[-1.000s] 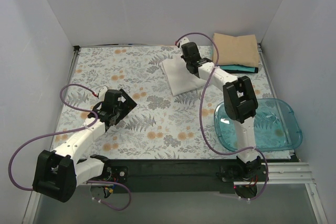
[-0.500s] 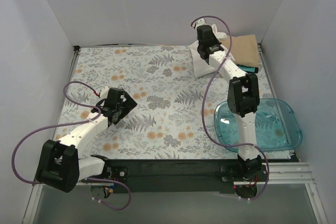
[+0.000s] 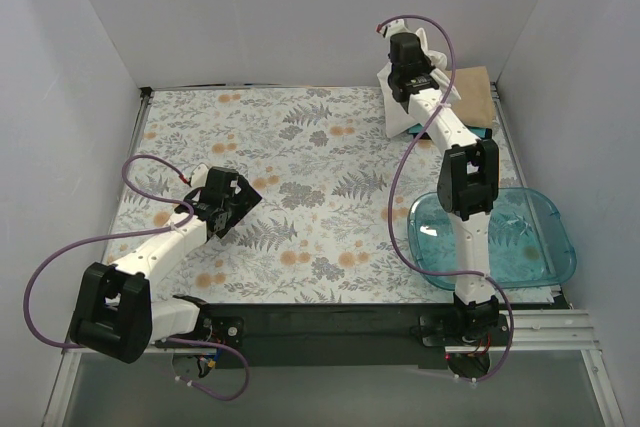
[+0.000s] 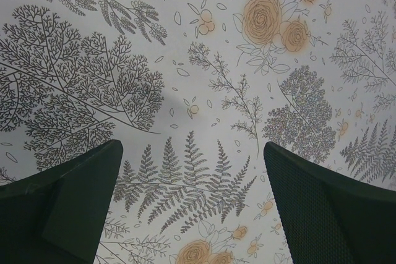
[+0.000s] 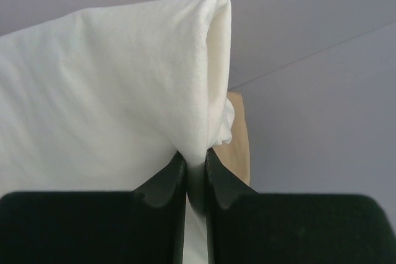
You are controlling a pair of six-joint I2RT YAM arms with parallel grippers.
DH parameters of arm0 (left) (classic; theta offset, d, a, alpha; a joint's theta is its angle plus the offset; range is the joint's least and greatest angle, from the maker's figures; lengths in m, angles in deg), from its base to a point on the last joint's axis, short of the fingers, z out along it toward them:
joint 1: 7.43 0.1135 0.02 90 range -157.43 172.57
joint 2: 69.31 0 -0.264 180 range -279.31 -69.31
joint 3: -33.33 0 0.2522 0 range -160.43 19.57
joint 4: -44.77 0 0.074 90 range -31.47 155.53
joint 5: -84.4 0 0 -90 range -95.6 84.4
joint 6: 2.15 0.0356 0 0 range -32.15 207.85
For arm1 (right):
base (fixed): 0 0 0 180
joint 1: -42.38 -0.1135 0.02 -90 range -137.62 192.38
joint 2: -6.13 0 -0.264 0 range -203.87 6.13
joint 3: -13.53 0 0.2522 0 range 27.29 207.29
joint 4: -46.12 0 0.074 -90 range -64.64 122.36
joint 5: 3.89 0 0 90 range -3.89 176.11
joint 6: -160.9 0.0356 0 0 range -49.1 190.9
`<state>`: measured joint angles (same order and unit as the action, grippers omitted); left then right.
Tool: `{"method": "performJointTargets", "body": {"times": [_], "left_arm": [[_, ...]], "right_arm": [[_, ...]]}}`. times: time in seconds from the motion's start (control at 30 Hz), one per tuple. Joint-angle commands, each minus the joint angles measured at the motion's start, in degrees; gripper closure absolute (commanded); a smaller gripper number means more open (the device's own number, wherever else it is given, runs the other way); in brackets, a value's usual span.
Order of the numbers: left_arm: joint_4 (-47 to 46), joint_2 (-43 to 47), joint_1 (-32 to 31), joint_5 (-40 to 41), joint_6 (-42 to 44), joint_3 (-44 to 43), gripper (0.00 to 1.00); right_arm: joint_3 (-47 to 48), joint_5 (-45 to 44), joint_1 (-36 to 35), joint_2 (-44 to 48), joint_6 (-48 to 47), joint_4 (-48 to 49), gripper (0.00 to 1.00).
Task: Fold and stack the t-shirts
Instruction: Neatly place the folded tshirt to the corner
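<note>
My right gripper [image 3: 410,82] is shut on a fold of the plain off-white t-shirt [image 3: 396,113] and holds it lifted at the far right, beside the stack. In the right wrist view the fingers [image 5: 195,160] pinch the off-white cloth [image 5: 111,91], with the tan shirt [image 5: 239,143] just behind. The folded tan t-shirt [image 3: 472,97] lies on top of the stack, and a teal edge [image 3: 480,133] shows beneath it. The black shirt is hidden. My left gripper [image 3: 238,199] is open and empty over the floral cover [image 4: 198,60], its jaws [image 4: 192,177] wide apart.
A clear blue plastic tub [image 3: 552,247] sits at the near right, beside the right arm's base. White walls close the table in on the left, back and right. The floral cover [image 3: 300,147] spans the whole table.
My right gripper has lifted the off-white shirt off the table's middle back and carried it right, up to the tan stack. The left arm has barely moved.
</note>
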<state>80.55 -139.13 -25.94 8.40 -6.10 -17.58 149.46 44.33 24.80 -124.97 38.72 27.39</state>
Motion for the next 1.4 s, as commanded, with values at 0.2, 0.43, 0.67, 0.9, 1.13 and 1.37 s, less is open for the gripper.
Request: {"method": "performJointTargets", "body": {"times": [0.2, 0.43, 0.67, 0.9, 1.13, 1.37], "left_arm": [[0.3, 1.4, -0.1, 0.7, -0.4, -2.1, 0.02], [0.3, 0.7, -0.1, 1.3, -0.2, -2.6, 0.02], [-0.6, -1.9, -0.1, 2.0, 0.5, -3.3, 0.02], [-0.6, -5.1, -0.1, 1.5, 0.8, -4.7, 0.02], [-0.6, -5.6, -0.1, 1.4, 0.9, -5.0, 0.02], [-0.5, -5.4, 0.0, 0.9, 0.9, -5.1, 0.02]], "right_arm": [[3.4, 0.8, 1.0, 7.4, -1.7, 6.6, 0.99], [4.2, 1.3, 3.0, 7.6, -1.5, 6.6, 0.99], [2.1, 0.9, 6.0, 4.8, -0.4, 6.8, 0.99], [0.4, 2.0, 10.5, 2.9, 1.9, 6.9, 0.99], [-1.4, 8.0, 14.2, 0.7, 5.4, 6.8, 0.99], [-1.5, 12.2, 17.1, -2.4, 9.1, 6.7, 0.93]]}}
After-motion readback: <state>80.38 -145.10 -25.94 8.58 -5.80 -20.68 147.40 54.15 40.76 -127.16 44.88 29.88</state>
